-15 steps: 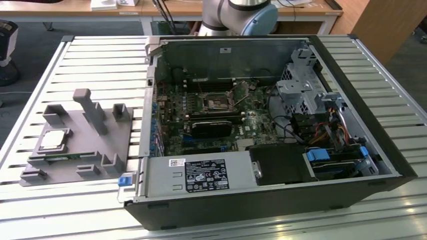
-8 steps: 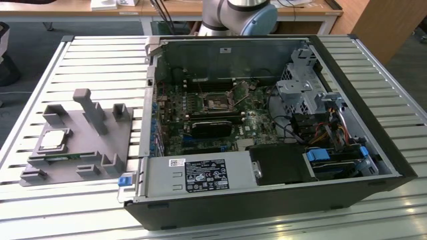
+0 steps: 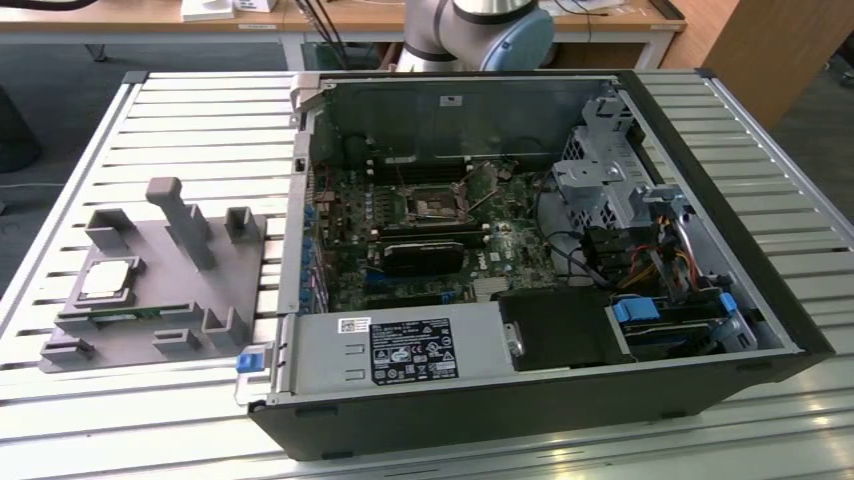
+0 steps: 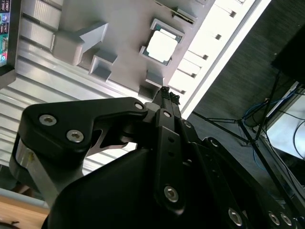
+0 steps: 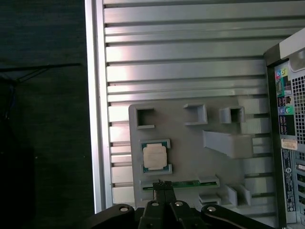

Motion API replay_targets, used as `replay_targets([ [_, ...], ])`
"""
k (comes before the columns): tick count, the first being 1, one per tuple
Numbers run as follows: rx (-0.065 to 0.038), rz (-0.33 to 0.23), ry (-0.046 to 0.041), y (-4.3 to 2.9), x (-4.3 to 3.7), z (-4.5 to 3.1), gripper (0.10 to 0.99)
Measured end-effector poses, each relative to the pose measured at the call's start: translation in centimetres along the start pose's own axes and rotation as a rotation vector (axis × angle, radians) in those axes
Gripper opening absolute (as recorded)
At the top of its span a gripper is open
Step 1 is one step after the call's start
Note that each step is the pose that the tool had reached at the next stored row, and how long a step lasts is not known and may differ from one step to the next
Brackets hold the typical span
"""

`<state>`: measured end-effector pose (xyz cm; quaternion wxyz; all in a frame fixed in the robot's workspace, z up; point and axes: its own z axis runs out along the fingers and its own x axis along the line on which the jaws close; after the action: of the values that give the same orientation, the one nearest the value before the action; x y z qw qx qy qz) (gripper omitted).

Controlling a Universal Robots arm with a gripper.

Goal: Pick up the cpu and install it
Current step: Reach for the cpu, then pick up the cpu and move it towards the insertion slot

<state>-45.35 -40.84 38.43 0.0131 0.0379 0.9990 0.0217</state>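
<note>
From my station I see the cpu (image 3: 110, 278) lying flat, silvery plate up, in a square pocket of the grey holder tray (image 3: 150, 352). The tray rests on the slatted metal table (image 3: 200, 110), at the exterior view's left of the open computer case (image 3: 534, 420) and close beside it. In both wrist views the cpu (image 5: 155, 156) (image 4: 162, 46) sits framed by its pocket's low walls, and nothing touches it.

The gripper (image 5: 164, 185) has its two dark fingertips pressed together with nothing between them, and the second wrist view shows the same closed tips (image 4: 167, 94). It is over the tray's edge, just beside the cpu's pocket and, in the first wrist view only, in line with the slot where a narrow green memory stick (image 5: 188, 183) lies. It seems to hang above the tray rather than rest on it, though I can't be sure of the height from these angles.

Inside the case, the motherboard (image 3: 507, 245) lies exposed, with the square socket (image 3: 438, 207) near its middle. The arm's base (image 3: 474, 30) stands at the far side of the table behind the case.
</note>
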Motion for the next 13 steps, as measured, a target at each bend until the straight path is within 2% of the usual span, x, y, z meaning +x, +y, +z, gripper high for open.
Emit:
replay_targets([
  [7,0.000,0.000,0.0000,-0.10,1.19,0.16,0.106],
  [13,0.001,0.000,0.0000,-0.12,1.29,0.43,0.106],
])
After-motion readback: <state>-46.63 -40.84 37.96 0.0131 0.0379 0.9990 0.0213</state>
